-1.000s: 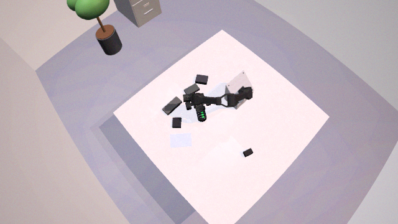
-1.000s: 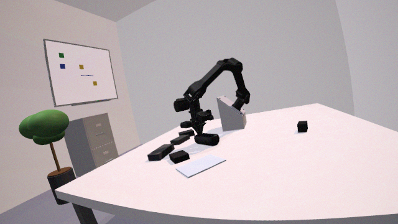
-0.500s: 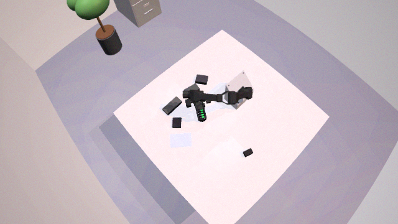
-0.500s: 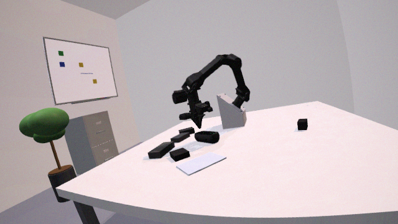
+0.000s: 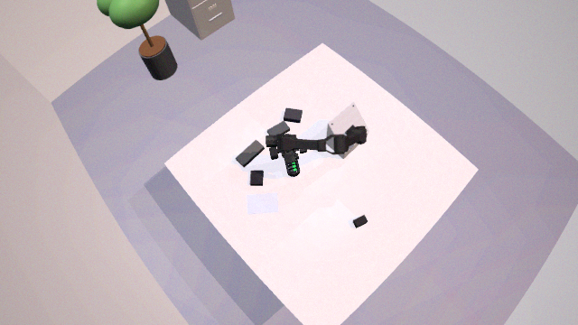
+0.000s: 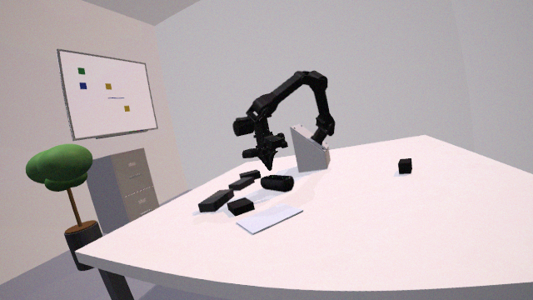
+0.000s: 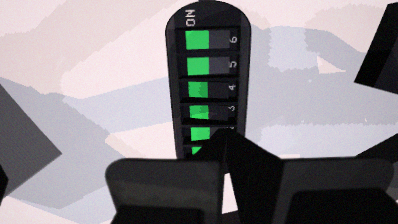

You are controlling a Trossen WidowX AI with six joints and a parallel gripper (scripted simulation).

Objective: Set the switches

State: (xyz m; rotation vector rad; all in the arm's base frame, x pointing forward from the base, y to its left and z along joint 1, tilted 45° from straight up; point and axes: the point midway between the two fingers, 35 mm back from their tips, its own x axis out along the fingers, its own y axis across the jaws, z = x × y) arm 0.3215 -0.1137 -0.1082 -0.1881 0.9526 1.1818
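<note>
So we've got our gripper [image 6: 270,168] [image 7: 224,134] closed on nothing, tips hovering just above the unit [image 5: 297,167] [image 6: 277,183] [image 7: 212,20]. The unit's on the bench [image 5: 384,181] [image 6: 375,233], switches up, between the arm's base [image 5: 353,113] [image 6: 310,154] and the white sheet [image 5: 263,203] [image 6: 270,218]. We can see its ON label.

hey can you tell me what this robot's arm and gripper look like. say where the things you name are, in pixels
The arm [image 5: 308,144] [image 6: 287,89] is black all over, with slim links between chunkier joints. The gripper [image 6: 270,167] [image 7: 224,134] is black too, its two fingers broad at the back and tapering to narrow tips. I can't make out any markings or cables.
</note>
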